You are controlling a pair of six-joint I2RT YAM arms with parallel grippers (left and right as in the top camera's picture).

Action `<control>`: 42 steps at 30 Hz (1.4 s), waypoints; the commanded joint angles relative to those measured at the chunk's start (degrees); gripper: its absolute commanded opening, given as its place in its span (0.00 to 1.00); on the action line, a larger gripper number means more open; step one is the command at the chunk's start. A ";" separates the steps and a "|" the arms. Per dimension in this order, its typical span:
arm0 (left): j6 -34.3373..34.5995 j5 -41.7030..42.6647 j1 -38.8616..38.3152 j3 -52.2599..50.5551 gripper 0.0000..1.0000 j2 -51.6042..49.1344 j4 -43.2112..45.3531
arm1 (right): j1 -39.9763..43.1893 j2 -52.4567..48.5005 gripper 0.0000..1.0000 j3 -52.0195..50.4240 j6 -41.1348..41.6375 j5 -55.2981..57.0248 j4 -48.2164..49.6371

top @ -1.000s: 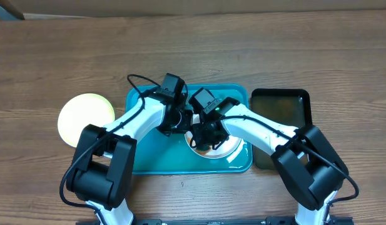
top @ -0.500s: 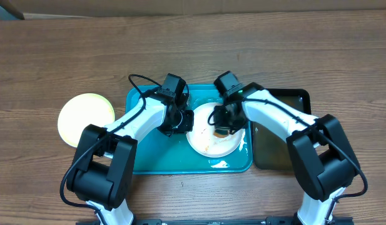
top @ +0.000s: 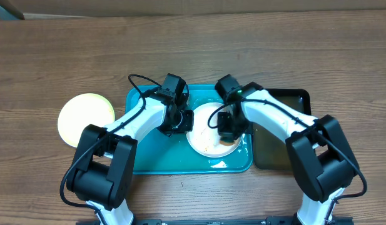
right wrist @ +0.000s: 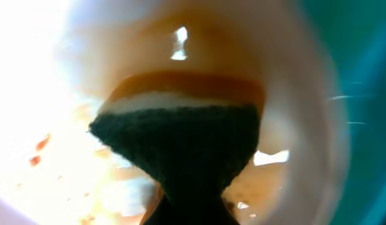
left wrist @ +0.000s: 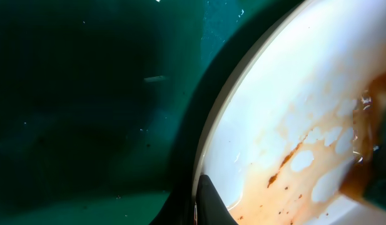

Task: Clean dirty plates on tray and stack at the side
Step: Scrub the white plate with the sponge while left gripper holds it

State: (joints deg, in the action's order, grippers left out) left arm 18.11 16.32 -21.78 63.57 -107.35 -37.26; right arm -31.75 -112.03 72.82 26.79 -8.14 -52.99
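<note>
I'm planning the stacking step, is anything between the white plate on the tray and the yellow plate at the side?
Only the left arm, its claw at the white plate, and the raised rim of the tray lie toward the yellow plate.

The wooden counter (top: 55, 56) carries the teal tray (top: 161, 157) at its middle, a yellow-green plate (top: 85, 115) just left of that tray, and a black tray (top: 286, 103) close against its right side.

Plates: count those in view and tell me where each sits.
2. One white plate on the tray; one yellow-green plate on the table, left of it. Another may be hidden.
</note>
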 commanded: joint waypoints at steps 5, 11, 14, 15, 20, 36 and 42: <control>0.35 -2.93 -0.33 -1.60 0.04 -1.53 -0.68 | -6.62 -1.79 0.04 -1.51 6.29 -4.39 6.56; 0.37 -2.93 -0.33 -1.60 0.04 -1.53 -0.68 | -7.08 -1.81 0.04 -1.51 18.49 -4.04 12.31; 0.37 -2.91 -0.33 -1.60 0.04 -1.53 -0.72 | -7.08 -1.81 0.04 -1.51 24.76 0.00 14.75; 0.37 -2.82 -0.33 -1.60 0.04 -1.53 -0.79 | -7.08 -1.81 0.04 -1.51 25.92 1.86 15.34; 0.37 -2.75 -0.33 -1.60 0.04 -1.53 -1.33 | -6.47 -1.81 0.04 -1.51 27.06 9.44 15.43; 0.37 -2.78 -0.33 -1.60 0.04 -1.53 -1.33 | 5.25 -1.79 0.04 -1.51 10.23 5.57 -1.31; 0.37 -2.78 -0.33 -1.60 0.04 -1.53 -1.31 | 2.69 -1.79 0.04 -2.05 2.10 -0.39 -5.42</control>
State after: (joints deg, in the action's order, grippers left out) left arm 18.11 16.38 -21.78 63.57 -107.35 -37.71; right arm -27.59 -112.14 73.08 34.79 -7.05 -56.69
